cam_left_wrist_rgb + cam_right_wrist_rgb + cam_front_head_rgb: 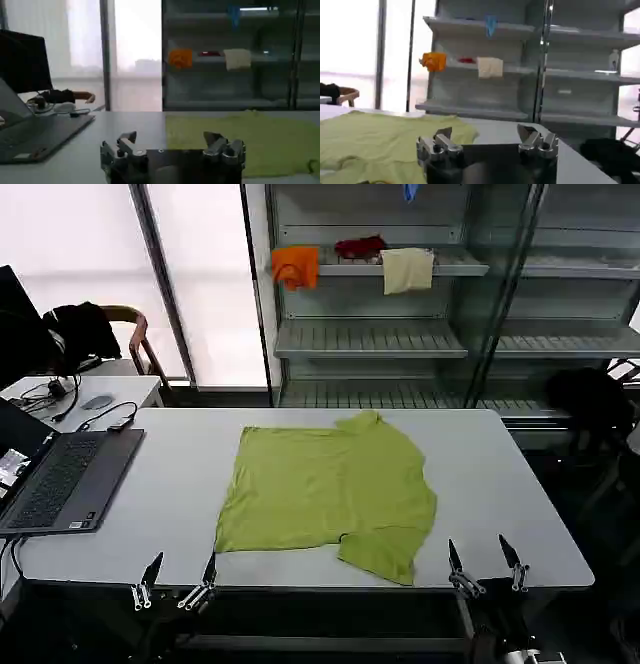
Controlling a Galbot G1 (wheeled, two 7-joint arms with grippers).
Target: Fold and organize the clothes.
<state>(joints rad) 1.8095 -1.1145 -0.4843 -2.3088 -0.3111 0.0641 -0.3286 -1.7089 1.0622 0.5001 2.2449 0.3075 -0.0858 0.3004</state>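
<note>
White table, green T-shirt flat between both spread pincers, untouched

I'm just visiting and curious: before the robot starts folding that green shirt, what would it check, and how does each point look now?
1. T-shirt wholly on the table: ok.
2. Lying flat: not ok, the sleeve near the right gripper looks tucked or rumpled.
3. Left gripper open and empty: ok, at the near edge.
4. Right gripper open and empty: ok, at the near edge.
5. Laptop apart from the shirt: ok.
6. Print side up or down: cannot tell.
</note>
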